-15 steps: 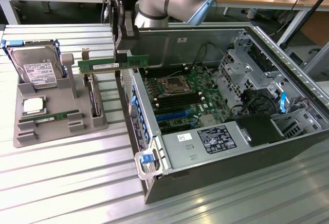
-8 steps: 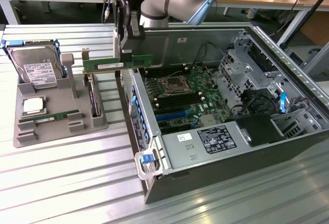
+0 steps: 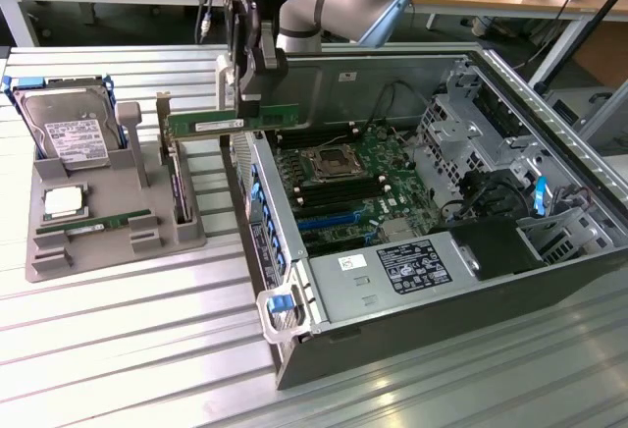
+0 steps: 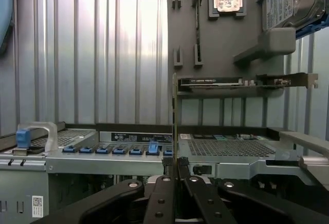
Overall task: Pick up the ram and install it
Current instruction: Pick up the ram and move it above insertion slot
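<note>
The ram (image 3: 201,122) is a long green stick held level in the air over the left wall of the open computer case (image 3: 294,295), between the grey fixture and the motherboard (image 3: 348,187). My gripper (image 3: 243,114) is shut on its middle from above. In the wrist view the ram (image 4: 175,116) shows edge-on as a thin line rising from my shut gripper (image 4: 176,168). The dark memory slots (image 3: 319,139) lie beside the CPU socket (image 3: 329,163), lower than the stick and towards the exterior view's right.
The grey fixture (image 3: 59,256) on the exterior view's left carries a hard drive (image 3: 69,135), a silver CPU chip (image 3: 64,202), another green stick (image 3: 98,222) and an upright expansion card (image 3: 181,192). Inside the case sit a power supply (image 3: 392,276) and drive cages (image 3: 471,119).
</note>
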`<control>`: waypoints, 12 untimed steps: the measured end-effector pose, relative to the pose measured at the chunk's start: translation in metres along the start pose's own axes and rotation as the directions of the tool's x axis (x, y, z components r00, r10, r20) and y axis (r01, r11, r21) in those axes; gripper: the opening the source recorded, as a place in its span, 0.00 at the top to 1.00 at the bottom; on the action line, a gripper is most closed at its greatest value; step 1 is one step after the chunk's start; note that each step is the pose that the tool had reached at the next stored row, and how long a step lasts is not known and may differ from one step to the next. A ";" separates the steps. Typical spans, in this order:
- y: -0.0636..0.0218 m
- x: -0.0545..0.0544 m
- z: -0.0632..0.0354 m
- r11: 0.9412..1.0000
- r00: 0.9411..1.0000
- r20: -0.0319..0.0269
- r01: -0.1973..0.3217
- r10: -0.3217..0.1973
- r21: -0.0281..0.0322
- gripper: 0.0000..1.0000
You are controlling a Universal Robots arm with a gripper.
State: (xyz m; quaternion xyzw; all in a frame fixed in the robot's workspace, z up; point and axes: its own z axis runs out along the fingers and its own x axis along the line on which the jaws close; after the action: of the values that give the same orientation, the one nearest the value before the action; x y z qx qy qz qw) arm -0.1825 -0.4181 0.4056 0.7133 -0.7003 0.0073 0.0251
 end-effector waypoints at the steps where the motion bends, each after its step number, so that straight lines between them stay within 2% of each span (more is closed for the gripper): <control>1: -0.0021 0.000 0.0000 1.000 1.000 0.000 0.000 0.000 0.000 0.88; 12: -0.0187 0.000 -0.0005 1.000 1.000 0.000 0.000 0.000 0.000 0.88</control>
State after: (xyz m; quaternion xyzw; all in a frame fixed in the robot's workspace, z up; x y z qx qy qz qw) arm -0.1637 -0.4181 0.4056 0.7133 -0.7003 0.0074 0.0252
